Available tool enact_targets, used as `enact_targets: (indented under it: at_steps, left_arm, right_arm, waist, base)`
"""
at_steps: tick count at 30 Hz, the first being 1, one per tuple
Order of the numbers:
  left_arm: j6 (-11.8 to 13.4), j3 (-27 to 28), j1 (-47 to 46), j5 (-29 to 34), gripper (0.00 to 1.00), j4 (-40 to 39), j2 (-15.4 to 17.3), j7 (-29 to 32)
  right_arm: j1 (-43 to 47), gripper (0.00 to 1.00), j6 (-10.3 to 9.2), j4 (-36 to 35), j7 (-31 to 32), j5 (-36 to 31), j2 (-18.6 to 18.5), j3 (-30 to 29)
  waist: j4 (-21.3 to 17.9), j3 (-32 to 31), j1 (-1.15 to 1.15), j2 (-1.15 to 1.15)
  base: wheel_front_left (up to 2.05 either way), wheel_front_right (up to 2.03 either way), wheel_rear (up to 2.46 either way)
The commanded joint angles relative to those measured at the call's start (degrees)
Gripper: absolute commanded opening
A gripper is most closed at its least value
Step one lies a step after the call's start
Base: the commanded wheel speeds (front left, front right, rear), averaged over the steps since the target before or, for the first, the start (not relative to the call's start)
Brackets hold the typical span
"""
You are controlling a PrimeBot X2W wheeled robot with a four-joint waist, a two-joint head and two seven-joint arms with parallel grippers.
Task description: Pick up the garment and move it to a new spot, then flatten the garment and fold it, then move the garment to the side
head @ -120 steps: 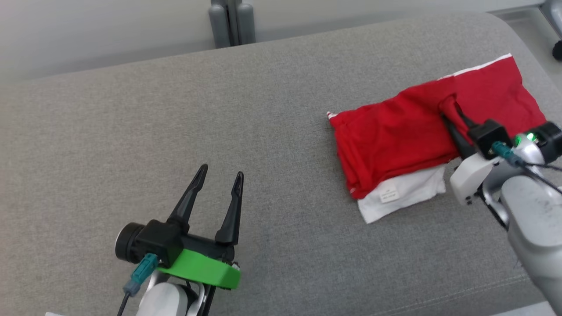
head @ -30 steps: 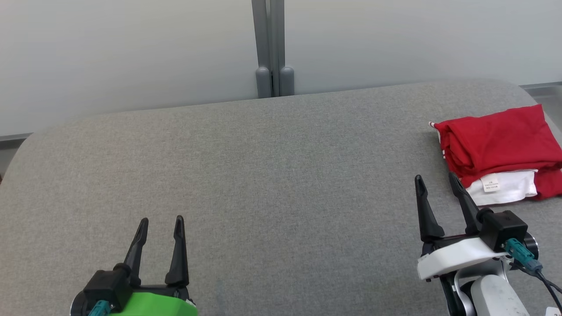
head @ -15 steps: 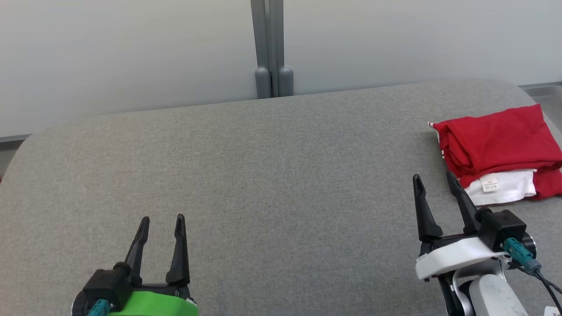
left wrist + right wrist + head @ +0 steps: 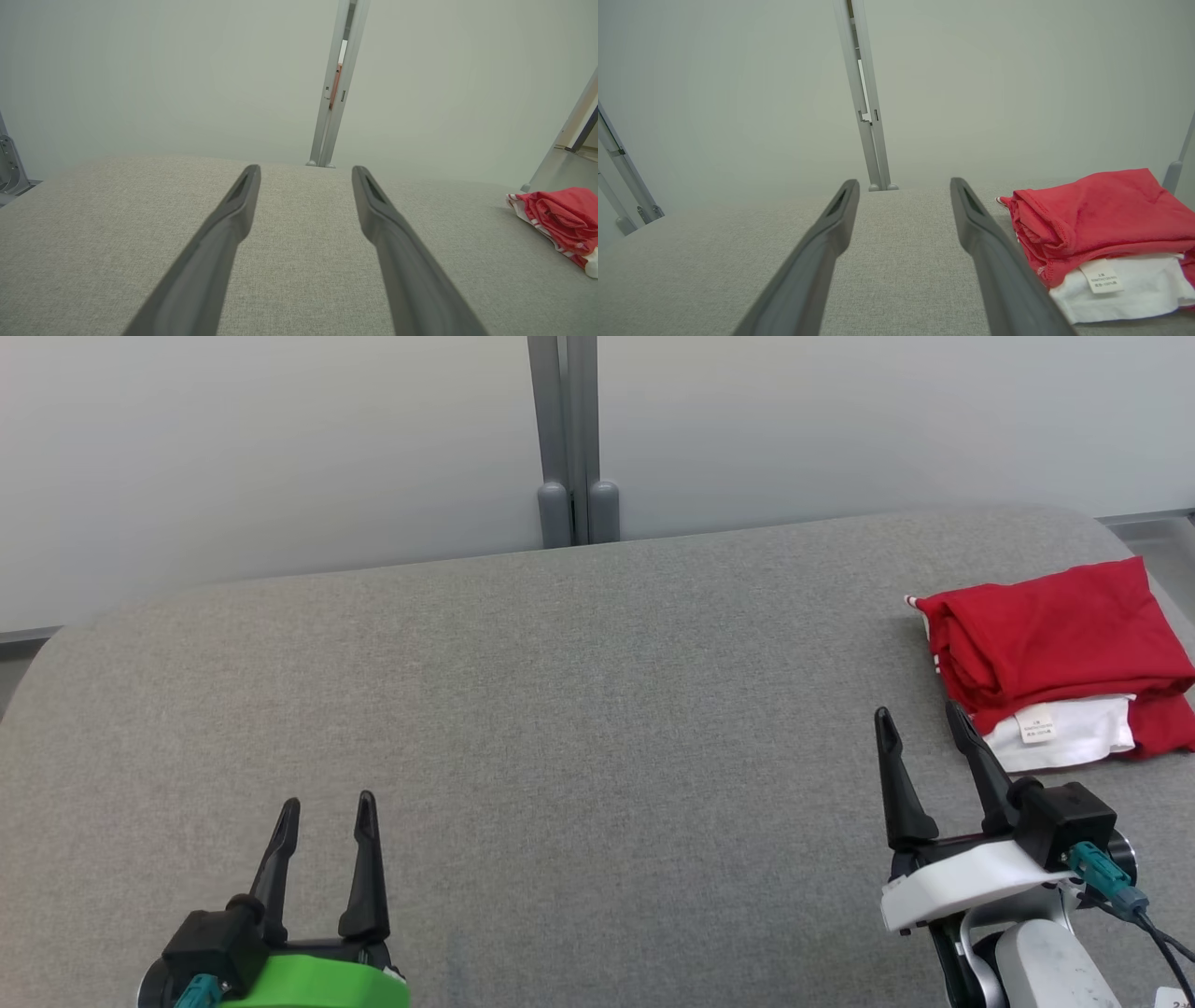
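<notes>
A red garment (image 4: 1046,625) lies folded at the far right end of a grey fabric-covered tabletop (image 4: 560,709), well to the right of the upright grey post (image 4: 565,429) behind it and nearer the robot than the post. A white layer (image 4: 1074,733) with a small label (image 4: 1034,723) pokes out from under the red cloth. The left end effector (image 4: 329,800) hangs over bare tabletop to the left of the post and far nearer the robot, fingers spread apart and holding nothing. The right end effector (image 4: 918,709), to the right of the post, also has its fingers apart and empty.

With the garment folded and set aside, the task looks all but finished, and the chief hazard now is undoing it. One right fingertip stands just beside the bundle's near left corner. How high it hangs above the cloth cannot be told. A forward or rightward sweep of that arm could catch the protruding white layer and drag the fold open.

The bundle also sits where the tabletop curves away, farthest from the post. A nudge in that direction could push it over the rounded edge. The layers look loose and uneven, so a pinch on the top red fold alone would probably peel it back and leave the stack behind.
</notes>
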Motion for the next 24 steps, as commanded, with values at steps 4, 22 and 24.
enact_targets:
  at_steps: [4, 22, 24]
  left_arm:
    - [0.0, 0.8, 0.4, -0.6, 1.0, -0.4, 0.1, 0.0]
    - [-0.1, 1.2, -0.2, -4.7, 0.0, -0.5, 0.0, 0.7]
    - [-0.2, 1.5, -0.5, -6.9, 0.0, -0.2, 0.0, 1.4]
  right_arm:
    - [-0.3, 1.0, -0.05, -0.2, -0.2, -0.2, 0.0, -0.1]
    - [0.0, 0.0, 0.0, 0.5, 0.8, 2.9, 0.0, 0.2]
    - [0.0, 0.0, 0.0, 0.6, 1.5, 5.4, 0.0, -0.1]
  waist:
    - [0.0, -0.2, 0.0, 0.0]
    - [-0.1, -0.3, 0.0, 0.0]
    - [-0.1, -0.3, 0.0, 0.0]
  base:
    - [0.0, 0.0, 0.0]
    - [0.0, 0.0, 0.0]
    - [0.0, 0.0, 0.0]
